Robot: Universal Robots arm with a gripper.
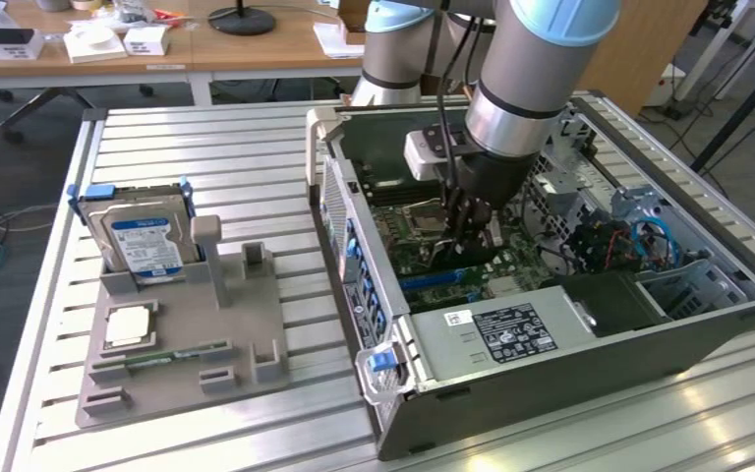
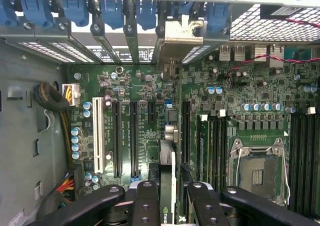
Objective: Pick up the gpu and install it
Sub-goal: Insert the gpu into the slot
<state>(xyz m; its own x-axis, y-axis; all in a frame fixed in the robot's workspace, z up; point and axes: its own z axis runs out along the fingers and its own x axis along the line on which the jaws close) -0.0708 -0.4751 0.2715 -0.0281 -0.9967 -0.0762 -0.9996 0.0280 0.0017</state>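
Inside the open computer case (image 1: 549, 379), over the motherboard (image 2: 250, 101), my gripper (image 2: 172, 198) has its fingers (image 2: 146, 201) partly closed, pinching the gpu (image 2: 167, 161) edge-on, with its bracket at the case's rear wall. I cannot tell whether its lower edge is in a slot, and my arm (image 1: 535, 69) hides the card in the exterior view.

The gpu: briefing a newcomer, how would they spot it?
Look inside the open computer case, at its green motherboard. The gpu is held edge-on between the gripper's black fingers, a thin card with a metal end bracket, unlike the empty slots beside it.
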